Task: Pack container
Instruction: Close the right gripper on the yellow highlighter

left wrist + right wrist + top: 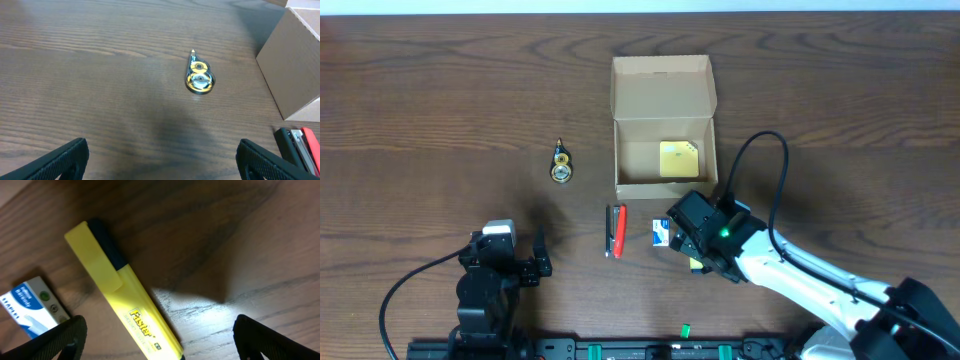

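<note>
- Container stands open in the upper middle of the overhead view, a yellow pad inside.
- Right gripper hangs above a yellow highlighter, jaws wide apart, holding nothing.
- Left gripper, lower left, has its jaws spread too, empty.

One open cardboard box is counted at the far middle of the tabletop, and one pale-yellow sticky-note pad is seen inside it. One correction-tape dispenser is found to the left of the box. One black-and-red stapler is counted on the near side of the box. One small blue-and-white packet and one yellow highlighter are counted to its right. Two hands are counted: the left hand and the right hand.
</note>
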`<state>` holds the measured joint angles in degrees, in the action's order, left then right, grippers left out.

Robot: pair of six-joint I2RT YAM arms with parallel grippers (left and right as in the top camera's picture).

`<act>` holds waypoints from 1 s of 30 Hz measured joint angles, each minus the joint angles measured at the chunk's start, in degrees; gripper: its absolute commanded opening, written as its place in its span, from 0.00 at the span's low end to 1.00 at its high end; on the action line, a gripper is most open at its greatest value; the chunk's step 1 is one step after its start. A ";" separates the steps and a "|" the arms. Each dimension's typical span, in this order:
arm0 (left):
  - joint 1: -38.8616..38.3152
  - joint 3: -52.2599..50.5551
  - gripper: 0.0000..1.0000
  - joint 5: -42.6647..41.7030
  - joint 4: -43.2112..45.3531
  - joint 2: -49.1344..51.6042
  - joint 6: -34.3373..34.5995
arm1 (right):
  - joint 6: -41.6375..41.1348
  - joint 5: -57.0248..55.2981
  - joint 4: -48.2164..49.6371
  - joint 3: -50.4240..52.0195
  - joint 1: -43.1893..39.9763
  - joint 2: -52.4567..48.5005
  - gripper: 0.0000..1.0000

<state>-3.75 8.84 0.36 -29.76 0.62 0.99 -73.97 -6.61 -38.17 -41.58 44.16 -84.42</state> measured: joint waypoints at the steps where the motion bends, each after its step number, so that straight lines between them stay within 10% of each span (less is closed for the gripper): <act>1: 0.00 0.00 0.95 0.02 0.00 0.00 0.00 | -0.55 0.22 0.00 0.02 0.02 -0.33 0.93; 26: 0.00 0.00 0.95 0.02 0.00 0.00 0.00 | -6.58 2.51 2.82 -0.09 0.02 -3.91 0.84; 30: 0.00 0.00 0.95 0.00 0.00 0.00 0.00 | -6.69 2.60 2.86 -0.09 0.02 -3.93 0.70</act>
<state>-3.75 8.84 0.36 -29.76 0.62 0.99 -80.66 -4.01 -35.31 -41.67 44.18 -88.36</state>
